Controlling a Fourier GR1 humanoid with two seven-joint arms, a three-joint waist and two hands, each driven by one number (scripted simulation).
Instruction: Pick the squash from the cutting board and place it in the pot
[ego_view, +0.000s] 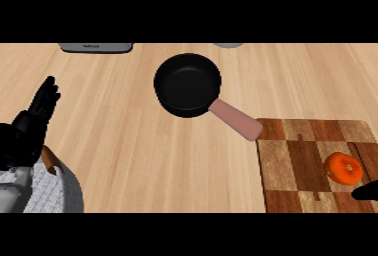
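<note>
squash (343, 168): orange, on cutting board (295, 155), right side
pot (187, 85): black, pink handle, left of board
left hand (33, 117): resting, fingers straight
right hand (367, 191): near squash, fingers: cannot tell

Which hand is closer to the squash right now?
Right. The right hand shows at the view's lower right edge, just below the squash on the cutting board; the left hand rests far across at the left.

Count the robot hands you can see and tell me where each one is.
2. The left hand rests open, fingers up, at the view's left edge. Of the right hand only a dark tip shows at the lower right edge, beside the squash.
</note>
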